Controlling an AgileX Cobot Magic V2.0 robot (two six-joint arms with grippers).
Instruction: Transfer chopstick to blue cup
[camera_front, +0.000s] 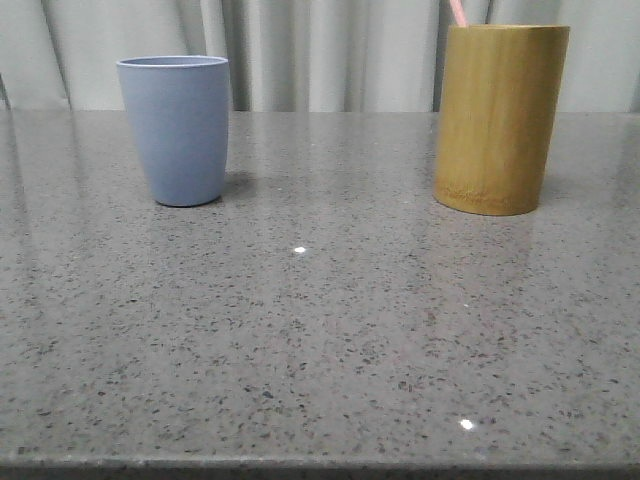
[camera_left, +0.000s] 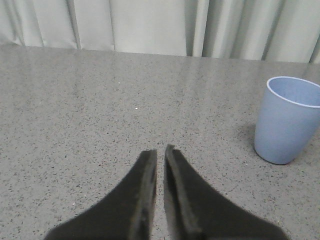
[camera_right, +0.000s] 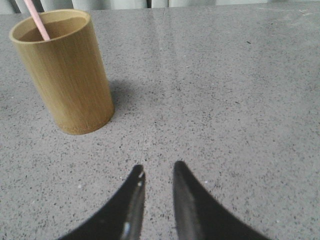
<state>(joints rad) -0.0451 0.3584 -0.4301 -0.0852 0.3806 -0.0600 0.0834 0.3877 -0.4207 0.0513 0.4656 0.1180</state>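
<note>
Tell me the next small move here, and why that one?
Probably bring the right gripper up toward the chopstick, because it stands in the bamboo holder with its top sticking out above the rim, and that arm's camera faces it. The right fingers are slightly apart and empty. The blue cup stands upright across the table, nothing in the way.
</note>
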